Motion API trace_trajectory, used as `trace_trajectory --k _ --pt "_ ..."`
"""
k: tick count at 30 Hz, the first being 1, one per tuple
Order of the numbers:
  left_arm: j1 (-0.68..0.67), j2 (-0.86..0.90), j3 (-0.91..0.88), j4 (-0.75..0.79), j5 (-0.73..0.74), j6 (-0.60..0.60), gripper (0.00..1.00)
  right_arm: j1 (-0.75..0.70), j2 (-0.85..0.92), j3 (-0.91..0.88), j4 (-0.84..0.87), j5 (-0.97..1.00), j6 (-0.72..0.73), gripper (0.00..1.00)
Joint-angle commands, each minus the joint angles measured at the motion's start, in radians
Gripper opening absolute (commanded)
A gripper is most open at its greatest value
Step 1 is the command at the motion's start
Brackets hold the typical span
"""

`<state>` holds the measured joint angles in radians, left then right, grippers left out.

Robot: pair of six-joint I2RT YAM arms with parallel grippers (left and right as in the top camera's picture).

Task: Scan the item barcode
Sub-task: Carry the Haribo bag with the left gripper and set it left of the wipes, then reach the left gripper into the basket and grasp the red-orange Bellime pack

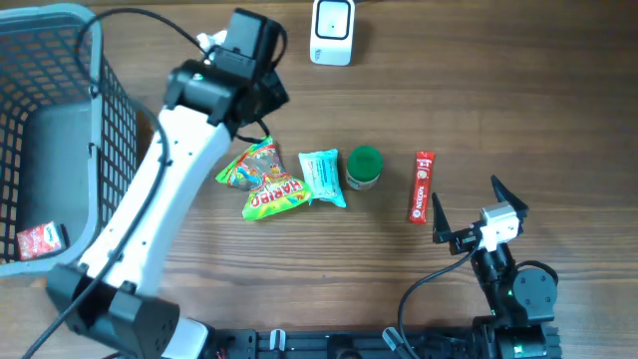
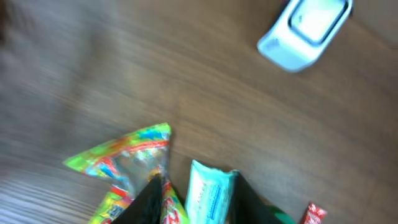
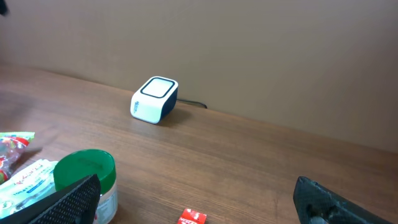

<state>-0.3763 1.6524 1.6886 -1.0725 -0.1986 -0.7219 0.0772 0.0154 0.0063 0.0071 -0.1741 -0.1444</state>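
Moving: left gripper (image 2: pixel 196 186), jaws mostly shut, above candy bag (image 1: pixel 261 181) and tissue pack (image 1: pixel 322 178) mid-frame; right gripper (image 1: pixel 465 191) wide, idle; best centre on one before gripping

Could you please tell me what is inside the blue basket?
One small red packet lies on the floor of the basket. The rest looks bare, though its left part is out of frame.

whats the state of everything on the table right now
left gripper, mostly shut, empty
right gripper, open, empty
scanner, upright, nothing in front
haribo bag, lying flat
tissue pack, lying flat
green-lidded jar, upright, lid on
red stick packet, lying flat
basket, holds one red packet
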Motion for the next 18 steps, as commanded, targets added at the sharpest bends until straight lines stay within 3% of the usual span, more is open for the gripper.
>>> trace_trajectory --k 1,7,12,18 --pt "0.063 -0.169 0.106 -0.035 -0.157 0.008 1.0 0.004 -0.005 -0.001 0.003 0.017 -0.011 1.0" --pt "0.195 -0.372 0.11 -0.089 -0.179 0.003 1.0 0.004 -0.005 -0.001 0.003 0.017 -0.011 1.0" --pt "0.404 -0.47 0.11 -0.204 -0.312 -0.174 1.0 0.004 -0.005 -0.001 0.003 0.017 -0.011 1.0" --pt "0.658 -0.444 0.109 -0.297 -0.307 -0.316 1.0 0.004 -0.005 -0.001 0.003 0.017 -0.011 1.0"
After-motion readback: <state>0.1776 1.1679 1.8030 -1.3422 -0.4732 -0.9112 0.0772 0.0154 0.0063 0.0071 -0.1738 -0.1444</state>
